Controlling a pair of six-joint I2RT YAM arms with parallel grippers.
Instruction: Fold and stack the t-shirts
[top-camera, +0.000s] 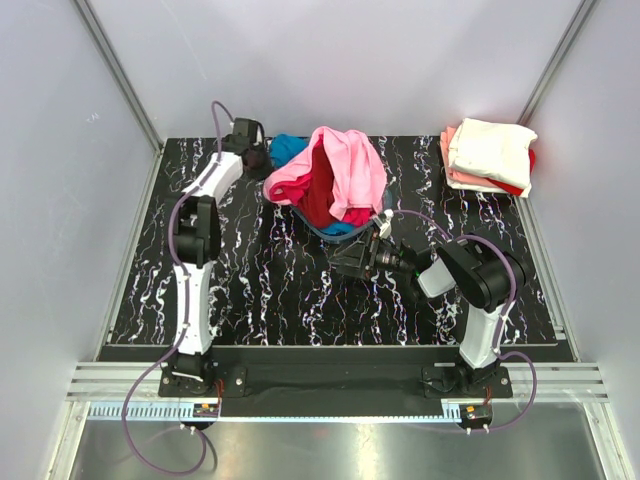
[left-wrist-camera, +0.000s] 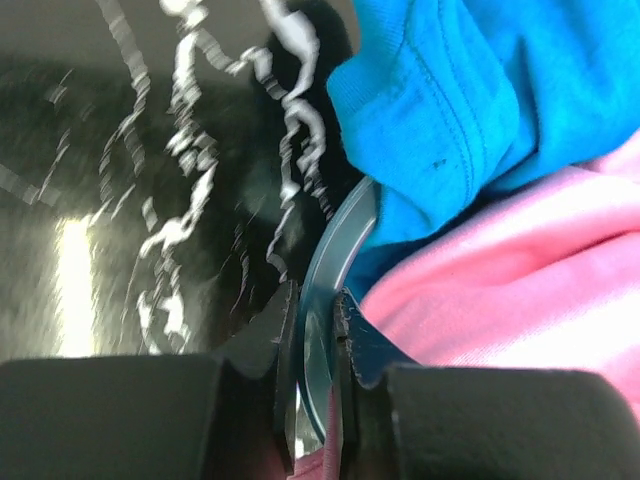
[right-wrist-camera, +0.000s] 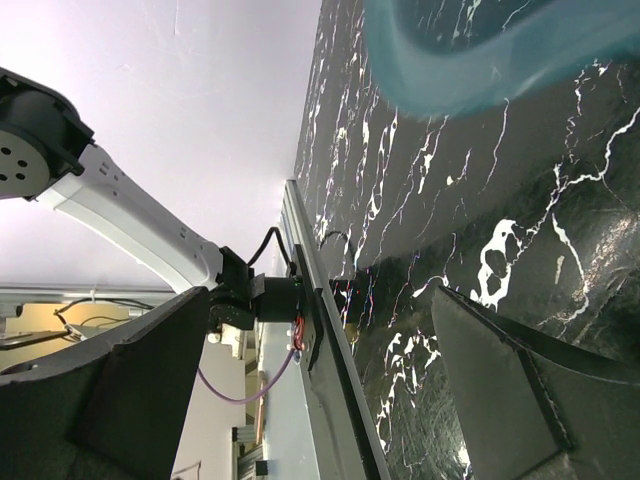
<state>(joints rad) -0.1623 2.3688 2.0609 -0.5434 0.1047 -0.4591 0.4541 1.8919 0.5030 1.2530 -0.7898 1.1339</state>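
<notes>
Within left gripper: basin rim

Glossy black bench, white-veined like polished stone, mirroring glare. Smooth, faintly shiny grey-blue plastic on the basin. Soft matt knit cloth in the t-shirts, fine stitched seams on the blue t-shirt. Matt black plastic on the left gripper. Ribbed bare metal rail.

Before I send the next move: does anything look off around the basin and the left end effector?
No. The left end effector is pinched on the basin rim rather than on a shirt. The blue shirt and pink shirt lie right beside it, which looks normal for a rim grip.
</notes>
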